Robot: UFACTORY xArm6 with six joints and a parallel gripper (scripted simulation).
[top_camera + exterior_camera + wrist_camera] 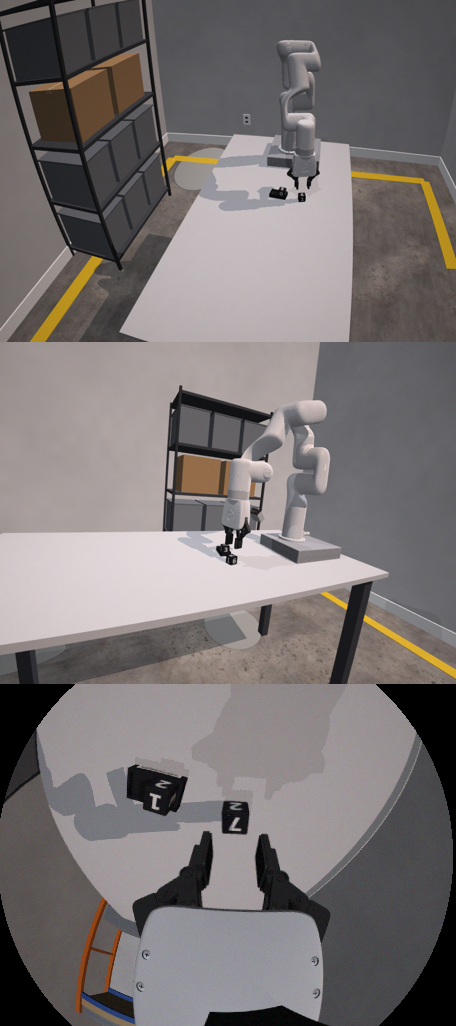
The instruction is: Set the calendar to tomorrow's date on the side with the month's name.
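Claw, fingers pointing down, hangs above the white rectangular counter at the end of your white, jointed arm; its fingers stand partway apart, moderately wide, with nothing between them. You have the small black calendar tray resting on the counter, near the claw and off to one side. One black cube with white digits sits in it, toward one end; you read 0 on its face in the top view, 3 in the exterior view and 1 in the wrist view. Beside the tray, apart from it, you see the loose black cube with white digits lying flat on the counter. It shows you 1 in the top view, 1 and 6 in the exterior view, and 7 in the wrist view, where it appears just beyond the fingertips, in line with the gap. You cannot read the month's name at this size. Your arm stands on a grey block base on the same counter.
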